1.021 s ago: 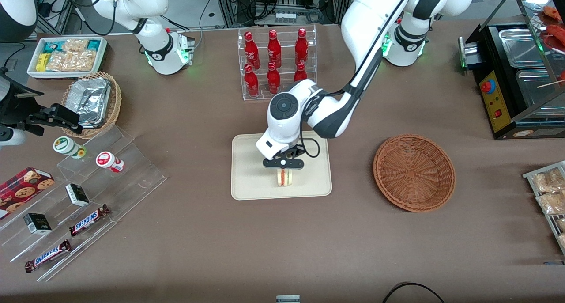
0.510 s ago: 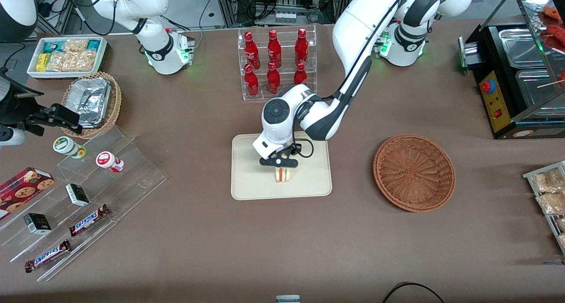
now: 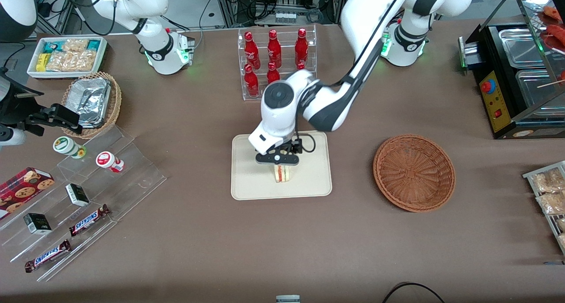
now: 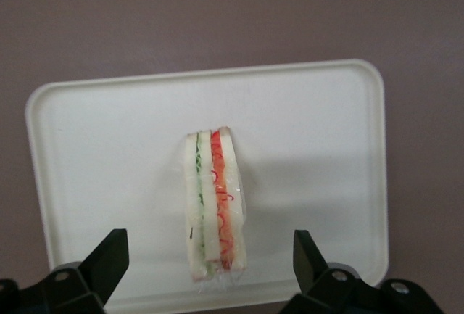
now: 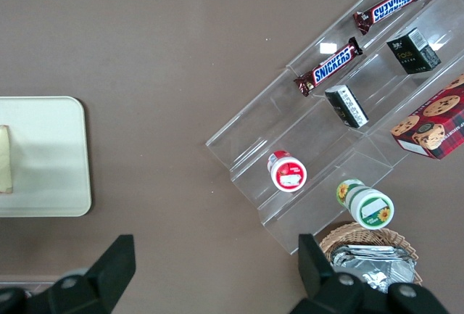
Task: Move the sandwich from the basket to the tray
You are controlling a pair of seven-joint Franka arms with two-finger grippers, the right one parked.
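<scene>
The sandwich stands on its edge on the cream tray, near the tray's middle; its pale bread with green and red layers shows near the middle of the left wrist view. My left gripper hovers just above it, open, with both black fingers well apart from the bread and nothing held. The tray surrounds the sandwich on all sides. The reddish-brown wicker basket sits empty toward the working arm's end of the table. An edge of the sandwich also shows on the tray in the right wrist view.
A clear rack of red bottles stands farther from the front camera than the tray. Toward the parked arm's end are clear stepped shelves with snack bars and cups, a tan basket of foil containers and a white snack bin. A black warmer flanks the working arm.
The gripper has let go of the sandwich and risen a little above it. The sandwich stays standing on the tray at the same spot as half a second ago.
</scene>
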